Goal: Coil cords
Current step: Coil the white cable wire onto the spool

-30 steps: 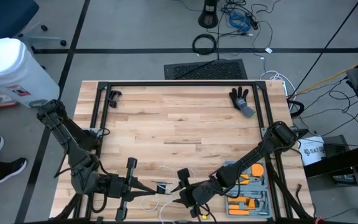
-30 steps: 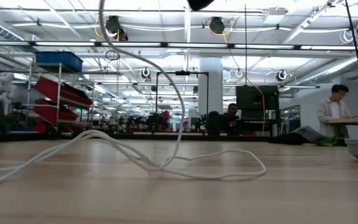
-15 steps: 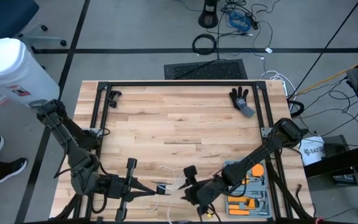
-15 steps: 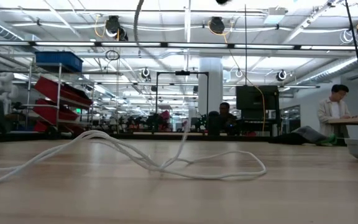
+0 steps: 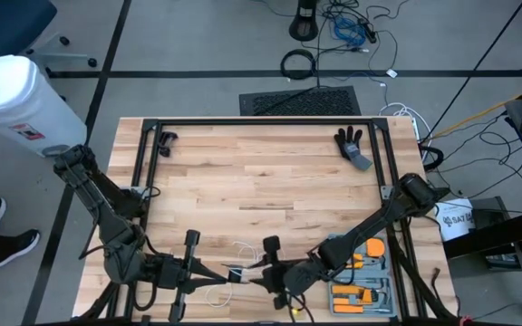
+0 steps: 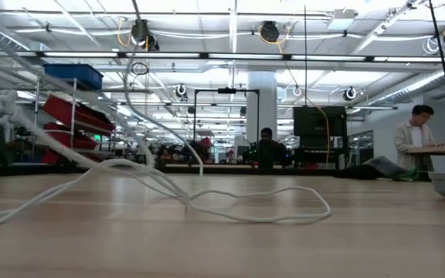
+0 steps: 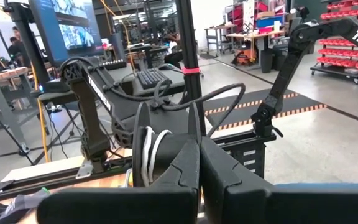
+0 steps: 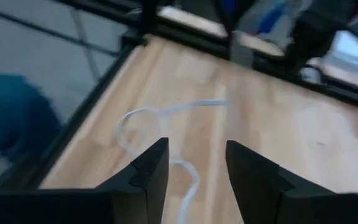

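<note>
I take the reel (image 5: 235, 273) as my landmark: it sits near the front edge of the wooden surface (image 5: 261, 181), between my two arms. My left gripper (image 5: 227, 275) reaches it from the left, its jaws clenched tight; in the left wrist view the round black reel (image 7: 166, 146) with white turns of cord on it stands just beyond their tips, so I judge I am pinching it, though the contact itself is hidden. My right gripper (image 5: 267, 260) hangs just to the right of the reel, its jaws parted and holding nothing I can see.

The white cord (image 5: 243, 246) runs out of the reel and lies on both sides of it in loose loops; from the low view the slack (image 6: 207, 202) sprawls across the boards, with one strand rising out of frame. In the right wrist view a loop of cord (image 8: 148, 121) lies on the wood ahead of and between my right fingers (image 8: 151, 174), not yet between them.

So the free cord lies on both sides of the reel, toward the front edge and away from it, its long run roughly across my right jaws' line. My right arm is the nearer to that slack, and I judge it should drop onto the loop while my left steadies the reel.
</note>
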You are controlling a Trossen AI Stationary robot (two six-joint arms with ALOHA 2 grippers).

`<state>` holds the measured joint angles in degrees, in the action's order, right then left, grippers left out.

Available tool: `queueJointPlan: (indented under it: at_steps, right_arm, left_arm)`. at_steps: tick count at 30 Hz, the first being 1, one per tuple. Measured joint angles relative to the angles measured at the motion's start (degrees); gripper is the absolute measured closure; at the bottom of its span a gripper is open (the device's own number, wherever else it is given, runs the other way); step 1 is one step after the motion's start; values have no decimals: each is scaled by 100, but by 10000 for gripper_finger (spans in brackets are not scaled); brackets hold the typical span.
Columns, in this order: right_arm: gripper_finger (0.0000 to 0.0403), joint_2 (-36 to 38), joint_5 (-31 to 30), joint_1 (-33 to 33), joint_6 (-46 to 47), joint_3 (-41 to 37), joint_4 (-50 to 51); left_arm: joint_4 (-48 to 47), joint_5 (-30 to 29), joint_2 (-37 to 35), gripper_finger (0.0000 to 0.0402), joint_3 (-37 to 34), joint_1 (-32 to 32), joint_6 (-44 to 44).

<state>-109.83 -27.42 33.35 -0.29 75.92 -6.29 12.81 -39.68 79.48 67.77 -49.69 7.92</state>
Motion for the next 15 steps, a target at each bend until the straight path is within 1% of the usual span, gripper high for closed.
queueJointPlan:
  at_steps: [2, 8, 13, 15]
  right_arm:
    - [263, -64, -242, -11, 2, 0, -131]
    - [266, -354, -208, -46, -241, 0, -757]
    - [266, -425, -927, -114, -354, 0, -783]
    - [266, -423, -923, -127, -545, 0, -957]
  left_arm:
    - [0, 0, 0, 400, 0, 0, 0]
    - [1, 0, 0, 400, 0, 6, -9]
    - [-2, 0, 0, 400, 0, 4, -13]
    - [-7, 0, 0, 400, 0, 4, -13]
